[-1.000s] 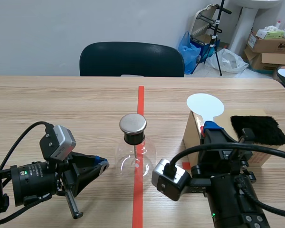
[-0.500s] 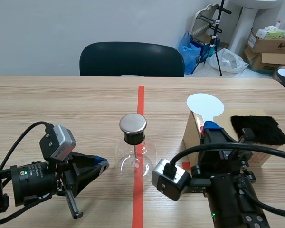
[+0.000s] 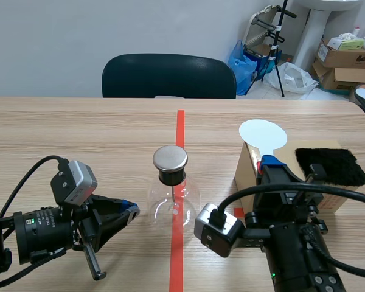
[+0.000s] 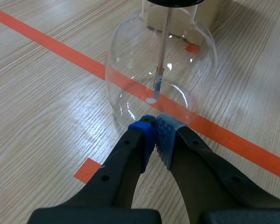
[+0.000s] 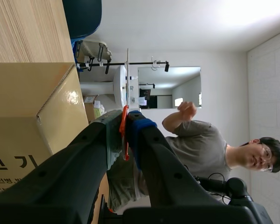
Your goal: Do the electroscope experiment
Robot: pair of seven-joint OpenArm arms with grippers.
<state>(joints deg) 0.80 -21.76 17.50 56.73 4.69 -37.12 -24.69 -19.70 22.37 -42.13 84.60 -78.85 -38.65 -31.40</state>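
Scene shows paddle (image 3: 263, 134) disc; wrist view, right claw (image 5: 126, 122) pinching handle.

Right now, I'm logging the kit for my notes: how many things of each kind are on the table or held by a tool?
Flask: 1
Box: 1
Black pad: 1, on the box
Paddle: 1, in the right tool
Total: 4

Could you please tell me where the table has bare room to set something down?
Free: the far table strip between the flask and the chair, and the far left corner. Crowded: the near edge, where the flask sits between both arms, and the right, filled by the cardboard box.
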